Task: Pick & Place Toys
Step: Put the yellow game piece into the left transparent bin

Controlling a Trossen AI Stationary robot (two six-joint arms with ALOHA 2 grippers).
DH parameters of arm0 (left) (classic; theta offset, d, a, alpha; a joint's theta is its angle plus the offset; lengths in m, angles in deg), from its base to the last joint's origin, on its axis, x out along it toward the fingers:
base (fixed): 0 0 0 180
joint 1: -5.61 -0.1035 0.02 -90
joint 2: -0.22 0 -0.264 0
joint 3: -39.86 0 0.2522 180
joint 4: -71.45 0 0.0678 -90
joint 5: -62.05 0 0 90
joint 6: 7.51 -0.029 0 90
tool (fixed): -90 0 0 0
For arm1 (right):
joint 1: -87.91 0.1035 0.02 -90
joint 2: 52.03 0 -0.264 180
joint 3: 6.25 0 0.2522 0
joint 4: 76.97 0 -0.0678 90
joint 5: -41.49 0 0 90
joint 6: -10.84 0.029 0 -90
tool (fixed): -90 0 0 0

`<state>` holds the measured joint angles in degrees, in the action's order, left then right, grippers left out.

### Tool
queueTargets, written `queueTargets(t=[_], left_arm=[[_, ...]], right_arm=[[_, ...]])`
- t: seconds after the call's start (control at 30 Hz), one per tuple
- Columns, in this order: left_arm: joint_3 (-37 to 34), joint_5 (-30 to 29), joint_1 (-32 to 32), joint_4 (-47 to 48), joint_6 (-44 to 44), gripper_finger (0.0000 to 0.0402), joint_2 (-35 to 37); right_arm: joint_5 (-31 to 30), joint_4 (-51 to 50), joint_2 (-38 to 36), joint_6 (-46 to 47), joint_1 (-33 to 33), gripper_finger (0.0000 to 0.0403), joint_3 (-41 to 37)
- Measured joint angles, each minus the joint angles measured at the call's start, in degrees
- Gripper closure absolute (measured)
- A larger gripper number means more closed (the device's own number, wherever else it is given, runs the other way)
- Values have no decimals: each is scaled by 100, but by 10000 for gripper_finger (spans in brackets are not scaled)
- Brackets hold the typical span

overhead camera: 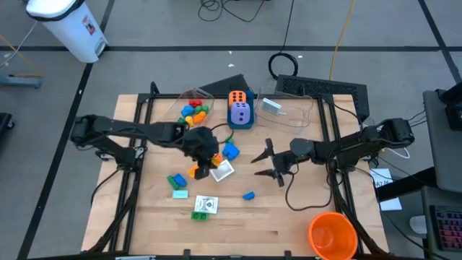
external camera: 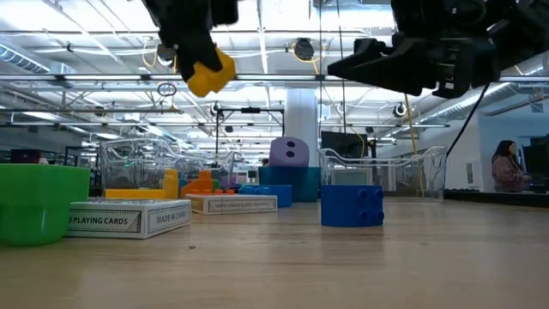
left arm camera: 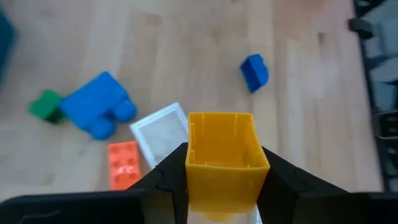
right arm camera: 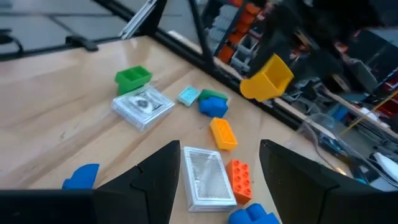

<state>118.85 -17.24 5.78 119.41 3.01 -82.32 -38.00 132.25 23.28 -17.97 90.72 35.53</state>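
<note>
**Yellow brick up, handover next**

While aloft over mid-table, left gripper (left arm camera: 217, 186) clamped on yellow brick (left arm camera: 221, 155), well above the cards (right arm camera: 208, 174) and loose bricks. Right gripper (overhead camera: 268, 165) parked just beside, fingers half open, holding nothing. Judging from here: carry level toward the right gripper to hand it over, keep the squeeze firm, let the right gripper close on it before letting go. Blue brick (overhead camera: 249, 195) waiting nearer the front.

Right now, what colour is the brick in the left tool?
Yellow; the brick shows best in the left wrist view.
</note>
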Motion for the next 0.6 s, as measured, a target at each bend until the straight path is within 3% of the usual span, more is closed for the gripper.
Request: queueTargets(t=[0.1, 0.23, 0.4, 0.6], left_arm=[[15, 612, -270, -161, -165, 271, -216], [358, 1010, -477, -41, -386, 254, -586], [1198, 1535, -541, 443, -794, 261, -1220], [2314, 1923, -541, 1247, -1239, 266, -2039]], right_arm=[[2, -414, 0, -93, 61, 190, 208], [17, -769, 0, -297, 58, 190, 482], [426, -1181, 0, -390, 58, 190, 854], [463, -1173, 61, -616, 56, 190, 912]])
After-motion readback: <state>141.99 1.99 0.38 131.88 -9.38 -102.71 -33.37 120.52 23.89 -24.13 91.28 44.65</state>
